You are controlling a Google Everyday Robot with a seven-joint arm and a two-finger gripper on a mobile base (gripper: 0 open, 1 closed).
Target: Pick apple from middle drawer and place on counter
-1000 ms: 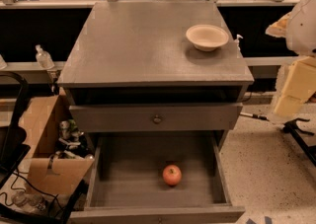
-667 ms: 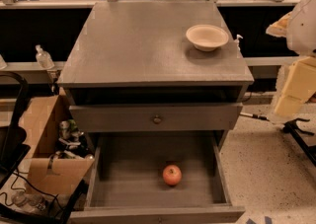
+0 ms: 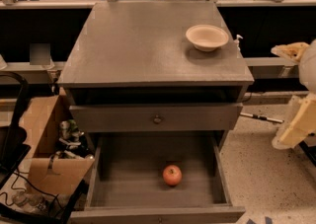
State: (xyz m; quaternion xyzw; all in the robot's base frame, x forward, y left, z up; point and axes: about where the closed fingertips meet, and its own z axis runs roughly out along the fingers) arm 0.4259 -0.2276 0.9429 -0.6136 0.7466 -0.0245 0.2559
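Note:
The apple (image 3: 172,174), small and red-orange, lies on the plank floor of the middle drawer (image 3: 221,178), which is pulled open at the bottom of the cabinet. The apple sits slightly right of the drawer's centre, near the front. The counter (image 3: 133,45) is the flat grey top of the cabinet. My gripper (image 3: 289,51) is at the right edge of the view, beside the cabinet at about counter height. It is well away from the apple and holds nothing that I can see.
A cream bowl (image 3: 207,37) stands on the counter's right side. A shallower shut drawer with a round knob (image 3: 157,118) sits above the open one. Cardboard boxes with clutter (image 3: 54,154) stand left of the cabinet. My cream arm link (image 3: 296,127) hangs to the right.

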